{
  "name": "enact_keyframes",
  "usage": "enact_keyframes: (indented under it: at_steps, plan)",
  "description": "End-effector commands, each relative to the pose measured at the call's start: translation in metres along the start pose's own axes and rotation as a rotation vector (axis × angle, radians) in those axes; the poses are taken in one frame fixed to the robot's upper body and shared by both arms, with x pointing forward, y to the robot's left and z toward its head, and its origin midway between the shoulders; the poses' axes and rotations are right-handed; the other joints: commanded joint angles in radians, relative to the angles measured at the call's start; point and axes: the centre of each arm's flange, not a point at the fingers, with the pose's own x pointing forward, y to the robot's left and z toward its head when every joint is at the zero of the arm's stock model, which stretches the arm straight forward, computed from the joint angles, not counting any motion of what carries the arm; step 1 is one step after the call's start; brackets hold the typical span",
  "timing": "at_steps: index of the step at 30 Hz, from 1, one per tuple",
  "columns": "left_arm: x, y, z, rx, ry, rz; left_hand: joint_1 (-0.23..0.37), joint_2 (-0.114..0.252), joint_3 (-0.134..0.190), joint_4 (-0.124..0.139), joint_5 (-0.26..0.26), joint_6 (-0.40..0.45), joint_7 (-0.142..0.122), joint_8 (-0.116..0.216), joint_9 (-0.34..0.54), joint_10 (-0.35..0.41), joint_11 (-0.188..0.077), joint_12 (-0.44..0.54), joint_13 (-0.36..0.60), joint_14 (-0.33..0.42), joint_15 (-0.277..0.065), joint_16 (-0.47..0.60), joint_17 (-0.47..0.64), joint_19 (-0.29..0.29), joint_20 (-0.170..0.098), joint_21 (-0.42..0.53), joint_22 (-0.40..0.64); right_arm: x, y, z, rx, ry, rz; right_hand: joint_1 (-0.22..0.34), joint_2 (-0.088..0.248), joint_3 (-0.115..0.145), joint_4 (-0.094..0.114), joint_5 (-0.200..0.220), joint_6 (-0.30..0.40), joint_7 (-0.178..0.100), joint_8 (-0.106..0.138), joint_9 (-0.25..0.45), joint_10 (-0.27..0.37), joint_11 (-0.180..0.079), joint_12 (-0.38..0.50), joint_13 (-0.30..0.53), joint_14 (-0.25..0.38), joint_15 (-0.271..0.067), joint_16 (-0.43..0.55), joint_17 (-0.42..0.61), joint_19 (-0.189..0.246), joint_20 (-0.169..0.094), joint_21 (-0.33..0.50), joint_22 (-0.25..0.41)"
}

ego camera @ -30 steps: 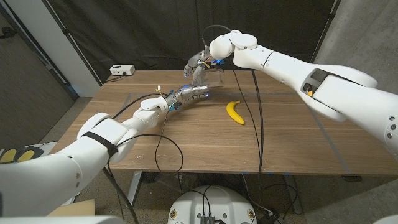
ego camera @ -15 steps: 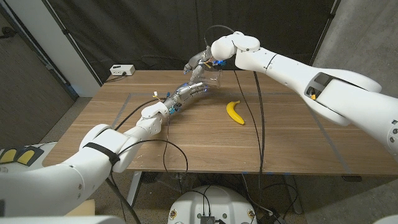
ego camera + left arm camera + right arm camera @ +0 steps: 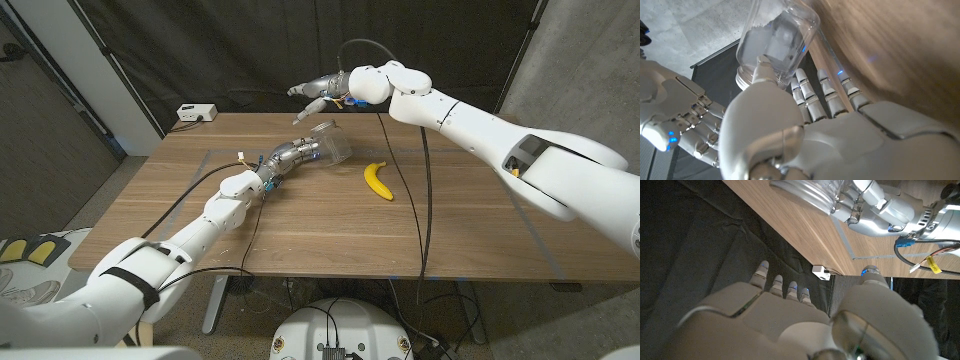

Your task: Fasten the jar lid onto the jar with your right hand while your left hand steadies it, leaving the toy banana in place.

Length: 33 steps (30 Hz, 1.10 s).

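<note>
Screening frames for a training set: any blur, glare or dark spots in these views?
Head view: sharp, evenly lit; clear plastic jar faint against the wooden table. Left wrist view: table smeared with blur, left hand crisp, jar legible. Right wrist view: right hand dim and soft against the black curtain.

We can read no text, label, brand, number or sign in any of these views. The yellow tag (image 3: 931, 266) on a cable by the left wrist is too small and blurred for us to tell whether it carries print, and the clear jar (image 3: 774, 39) shows no label that we can make out.
</note>
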Motion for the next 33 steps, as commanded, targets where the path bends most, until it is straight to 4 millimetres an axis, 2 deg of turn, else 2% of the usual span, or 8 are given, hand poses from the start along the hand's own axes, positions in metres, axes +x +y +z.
enact_keyframes:
  at_steps: [1,12,17,21,28,31,32,33]
  plan:
    - [-0.003,-0.004,0.048,0.284,0.036,0.024,-0.01,-0.005,0.002,0.001,-0.003,0.028,-0.024,-0.005,-0.001,0.006,0.006,-0.006,-0.001,0.008,-0.064,0.0,0.001,0.003,0.005,0.011,0.006,-0.014,0.002,-0.021,0.146,-0.046,-0.149,-0.007,-0.005,-0.006,-0.001,0.008,0.014,-0.001,0.011,0.003,0.013,0.002,0.008,0.004,0.017,-0.001,0.011,0.001,-0.007,0.002,0.012,0.005]
    - [-0.008,-0.002,0.09,0.649,0.084,-0.009,-0.041,-0.011,-0.008,0.013,-0.011,0.053,-0.016,-0.008,-0.006,0.015,0.017,-0.014,-0.008,0.007,-0.067,-0.005,-0.004,-0.007,0.006,0.014,0.01,-0.029,-0.005,-0.039,0.275,-0.079,-0.302,-0.009,-0.007,-0.009,-0.002,0.013,0.025,-0.001,0.013,0.002,0.024,0.003,0.012,0.004,0.038,-0.007,0.017,-0.001,0.003,0.001,0.018,0.007]
    - [-0.012,-0.005,0.094,0.689,0.085,-0.018,-0.065,-0.014,-0.016,0.024,-0.014,0.066,-0.017,-0.011,-0.008,0.021,0.018,-0.018,-0.011,0.014,-0.075,-0.004,-0.006,-0.007,0.0,0.017,0.011,-0.035,-0.004,-0.047,0.364,-0.114,-0.396,-0.036,-0.013,-0.023,0.008,0.016,0.056,-0.012,0.022,0.0,0.066,0.005,0.027,0.002,0.087,-0.02,0.034,-0.004,0.036,-0.001,0.031,0.01]
    - [-0.016,-0.006,0.095,0.732,0.077,-0.005,-0.099,-0.021,-0.028,0.036,-0.017,0.103,-0.001,-0.009,-0.011,0.051,0.035,-0.017,-0.016,0.028,-0.074,-0.006,-0.011,-0.008,0.0,0.022,0.014,-0.041,-0.003,-0.048,0.383,-0.121,-0.476,-0.045,-0.012,-0.027,0.011,0.018,0.071,-0.024,0.025,-0.002,0.091,-0.001,0.035,0.001,0.115,-0.03,0.042,-0.008,0.062,-0.002,0.039,0.011]
    - [-0.024,-0.011,0.096,0.832,0.086,0.003,-0.1,-0.026,-0.027,0.029,-0.015,0.15,-0.016,-0.008,-0.013,0.08,0.016,-0.02,-0.021,0.034,-0.1,-0.016,-0.023,0.006,-0.001,0.034,0.017,-0.048,-0.003,-0.046,0.381,-0.127,-0.543,-0.053,-0.008,-0.031,0.011,0.022,0.109,-0.033,0.036,-0.006,0.137,-0.009,0.049,-0.001,0.16,-0.049,0.054,-0.014,0.113,-0.003,0.052,0.012]
    - [-0.025,-0.011,0.095,0.82,0.083,0.011,-0.117,-0.031,-0.032,0.032,-0.014,0.098,-0.001,-0.049,-0.015,0.035,0.032,-0.052,-0.024,0.026,-0.088,-0.033,-0.029,-0.013,0.006,0.033,0.018,-0.05,-0.006,-0.047,0.394,-0.128,-0.549,-0.053,-0.007,-0.031,0.011,0.022,0.113,-0.034,0.037,-0.007,0.142,-0.01,0.05,-0.002,0.163,-0.05,0.055,-0.015,0.119,-0.002,0.053,0.011]
    - [-0.026,-0.011,0.095,0.807,0.08,0.016,-0.136,-0.036,-0.039,0.038,-0.013,0.063,-0.002,-0.074,-0.014,0.009,0.037,-0.068,-0.025,0.018,-0.082,-0.042,-0.029,-0.02,0.007,0.033,0.019,-0.051,-0.007,-0.048,0.401,-0.129,-0.552,-0.053,-0.007,-0.031,0.011,0.022,0.114,-0.034,0.037,-0.007,0.143,-0.009,0.05,-0.002,0.163,-0.049,0.054,-0.015,0.12,-0.002,0.053,0.011]
    - [-0.027,-0.009,0.095,0.783,0.074,0.016,-0.171,-0.036,-0.05,0.053,-0.01,-0.003,0.025,-0.116,-0.014,-0.046,0.055,-0.095,-0.024,-0.006,-0.065,-0.059,-0.027,-0.046,0.019,0.027,0.019,-0.052,-0.008,-0.049,0.412,-0.132,-0.558,-0.055,-0.007,-0.032,0.011,0.022,0.114,-0.034,0.037,-0.007,0.142,-0.007,0.05,-0.002,0.163,-0.049,0.054,-0.015,0.122,-0.002,0.053,0.011]
